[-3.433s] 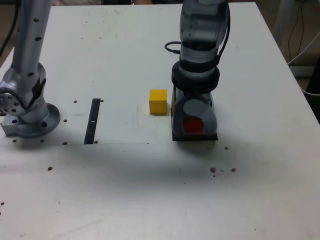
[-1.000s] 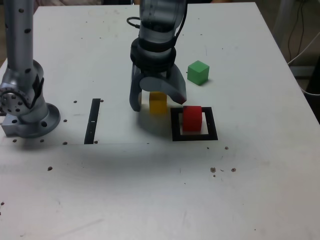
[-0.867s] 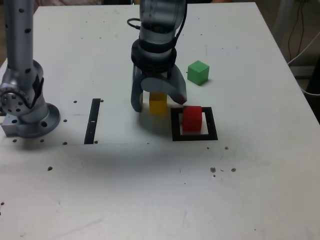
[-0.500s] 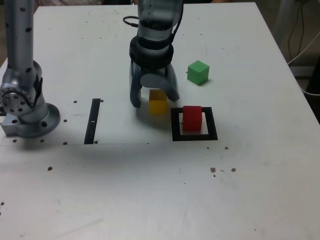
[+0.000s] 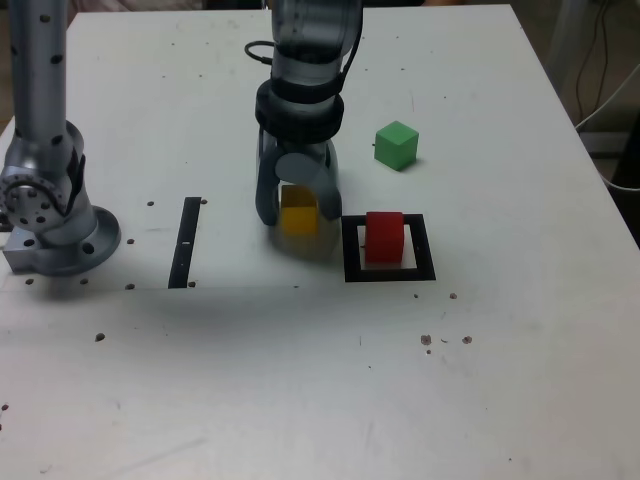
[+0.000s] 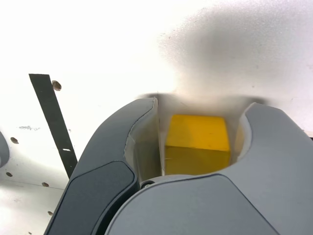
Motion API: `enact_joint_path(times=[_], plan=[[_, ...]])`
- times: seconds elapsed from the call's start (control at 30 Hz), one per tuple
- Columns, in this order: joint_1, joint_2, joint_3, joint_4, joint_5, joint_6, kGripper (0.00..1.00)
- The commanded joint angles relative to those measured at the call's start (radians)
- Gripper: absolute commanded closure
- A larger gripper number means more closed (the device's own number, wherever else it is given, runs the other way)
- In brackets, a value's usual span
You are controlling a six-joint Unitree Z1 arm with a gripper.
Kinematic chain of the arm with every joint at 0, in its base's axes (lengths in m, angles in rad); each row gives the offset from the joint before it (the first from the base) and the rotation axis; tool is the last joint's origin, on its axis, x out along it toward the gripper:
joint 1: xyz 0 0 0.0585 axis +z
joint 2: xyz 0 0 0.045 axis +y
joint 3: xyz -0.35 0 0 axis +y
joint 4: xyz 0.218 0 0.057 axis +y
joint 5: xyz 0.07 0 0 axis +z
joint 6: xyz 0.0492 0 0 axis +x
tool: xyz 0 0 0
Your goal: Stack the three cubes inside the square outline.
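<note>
Now the gripper (image 5: 297,210) straddles the yellow cube (image 5: 298,213) just beside the square outline (image 5: 424,248); its jaws look clamped on it; next, probably, lift onto the red cube (image 5: 384,237) inside.

yellow cube (image 5: 298,212): plain bright yellow, no markings
red cube (image 5: 384,236): solid red
green cube (image 5: 396,145): flat green
square outline (image 5: 389,271): thick black border, pale middle
strip (image 5: 186,242): black
gripper (image 5: 297,210): two-tone grey
table (image 5: 300,380): white-ish with dark specks
</note>
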Motion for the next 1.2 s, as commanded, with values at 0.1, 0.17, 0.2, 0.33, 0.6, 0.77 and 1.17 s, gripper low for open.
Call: enact_joint_path(times=[0.1, 0.17, 0.2, 0.33, 0.6, 0.77, 1.17], plan=[[-0.001, -0.008, 0.004, -0.034, -0.004, 0.017, 0.71], [-0.001, -0.008, 0.003, -0.043, -0.005, 0.025, 0.75], [-0.001, -0.008, 0.002, -0.045, -0.006, 0.029, 0.76], [-0.002, -0.009, -0.017, -0.027, -0.011, 0.045, 0.77], [-0.016, -0.054, -0.147, 0.143, -0.011, 0.052, 0.78], [-0.048, -0.064, -0.281, 0.262, -0.005, 0.023, 0.78], [-0.125, 0.019, -0.448, 0.336, -0.03, -0.062, 0.77]])
